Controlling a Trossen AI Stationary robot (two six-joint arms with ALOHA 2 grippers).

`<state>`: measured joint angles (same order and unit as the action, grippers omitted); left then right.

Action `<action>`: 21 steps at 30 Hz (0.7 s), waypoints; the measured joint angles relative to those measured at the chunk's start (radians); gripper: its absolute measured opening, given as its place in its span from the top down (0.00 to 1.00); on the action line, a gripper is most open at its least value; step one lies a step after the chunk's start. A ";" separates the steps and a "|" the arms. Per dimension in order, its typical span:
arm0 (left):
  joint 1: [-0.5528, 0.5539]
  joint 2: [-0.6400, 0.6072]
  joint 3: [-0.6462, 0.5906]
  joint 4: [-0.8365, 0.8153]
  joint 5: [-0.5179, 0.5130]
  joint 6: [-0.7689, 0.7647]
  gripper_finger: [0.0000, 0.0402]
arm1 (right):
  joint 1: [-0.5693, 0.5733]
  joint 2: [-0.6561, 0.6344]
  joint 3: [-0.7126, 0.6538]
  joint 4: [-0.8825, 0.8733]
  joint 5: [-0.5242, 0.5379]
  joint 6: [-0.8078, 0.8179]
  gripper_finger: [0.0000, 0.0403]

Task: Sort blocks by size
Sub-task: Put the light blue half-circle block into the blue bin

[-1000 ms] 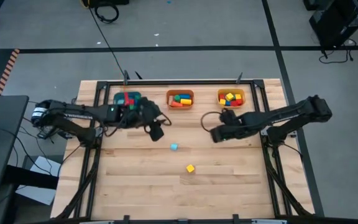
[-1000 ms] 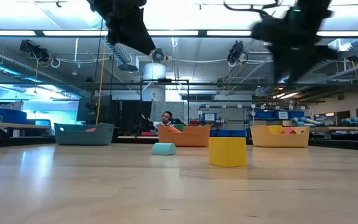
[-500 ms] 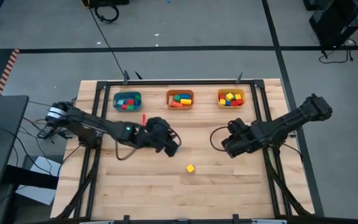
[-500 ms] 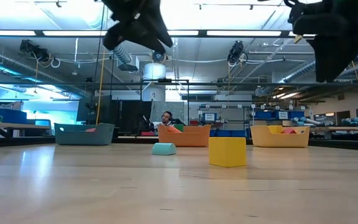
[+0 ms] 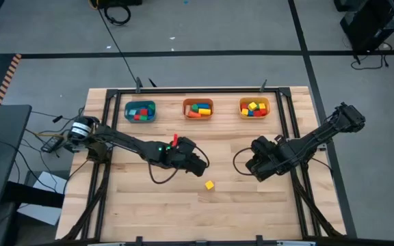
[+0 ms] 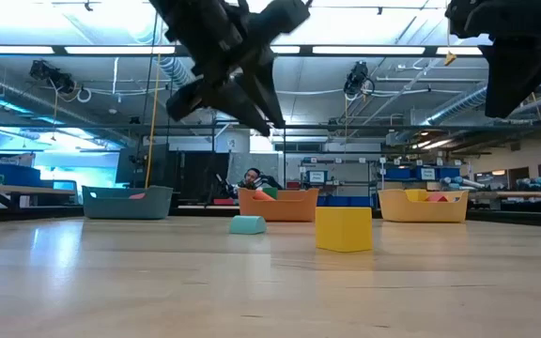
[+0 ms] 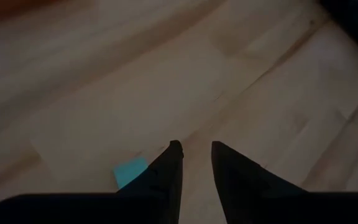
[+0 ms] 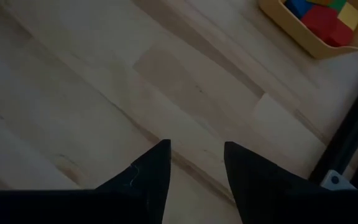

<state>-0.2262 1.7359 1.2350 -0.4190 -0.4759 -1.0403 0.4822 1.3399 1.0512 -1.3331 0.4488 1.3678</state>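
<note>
Two blocks lie flat on the table: a tiny light blue block (image 6: 247,224), also in the left wrist view (image 7: 129,172), and a yellow cube (image 5: 210,185) nearer the front, also in the low view (image 6: 344,228). My left gripper (image 5: 200,166) hovers open above the light blue block and hides it in the high view; its fingers (image 7: 196,146) stand just beside the block and well above it (image 6: 272,120). My right gripper (image 5: 252,167) is open and empty over bare table right of centre (image 8: 196,144). Other blocks lie in the three bins.
Three bins stand along the far edge: teal (image 5: 140,111), orange (image 5: 198,108) and yellow (image 5: 254,107), each holding several blocks; the yellow bin's corner shows in the right wrist view (image 8: 316,25). A person (image 6: 252,178) sits in the room beyond.
My left gripper has swung from in front of the orange bin toward the table's near and right side, to a place over the light blue block. My right gripper has gone from near the yellow bin toward the near edge. The blocks have not moved.
</note>
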 joint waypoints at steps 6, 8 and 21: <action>0.026 0.060 0.000 0.014 0.079 -0.042 0.73 | 0.043 0.000 0.000 0.024 0.000 -0.002 0.60; 0.025 0.073 0.000 0.022 0.085 -0.041 0.69 | 0.056 0.000 0.000 0.024 0.001 -0.002 0.59; 0.029 0.088 0.000 0.034 0.077 0.043 0.45 | 0.082 0.000 0.000 0.032 0.012 0.001 0.59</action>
<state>-0.1974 1.8241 1.2354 -0.3851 -0.3988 -0.9977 0.5644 1.3399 1.0512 -1.3014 0.4608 1.3692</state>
